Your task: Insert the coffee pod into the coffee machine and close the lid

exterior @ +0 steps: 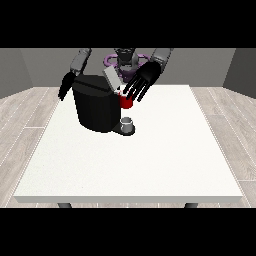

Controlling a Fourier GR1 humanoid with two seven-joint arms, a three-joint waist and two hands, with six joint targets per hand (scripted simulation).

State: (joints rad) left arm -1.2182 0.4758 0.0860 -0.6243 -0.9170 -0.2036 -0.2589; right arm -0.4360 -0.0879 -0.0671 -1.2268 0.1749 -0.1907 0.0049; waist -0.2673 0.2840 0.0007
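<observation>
On the white bench [150, 160] stands the black coffee machine [97, 107], lid [112, 79] raised. The hand at the view's right [142, 80] hovers with fingers spread over a red thing at the machine [126, 102]. A grey thing [127, 122] sits on the machine's base. The hand at the view's left [65, 86] hangs relaxed behind the machine.

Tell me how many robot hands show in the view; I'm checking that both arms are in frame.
2. One hand shows at the view's left, partly behind the coffee machine. The other hand hangs at the view's right, fingers spread above a red thing at the machine.
</observation>
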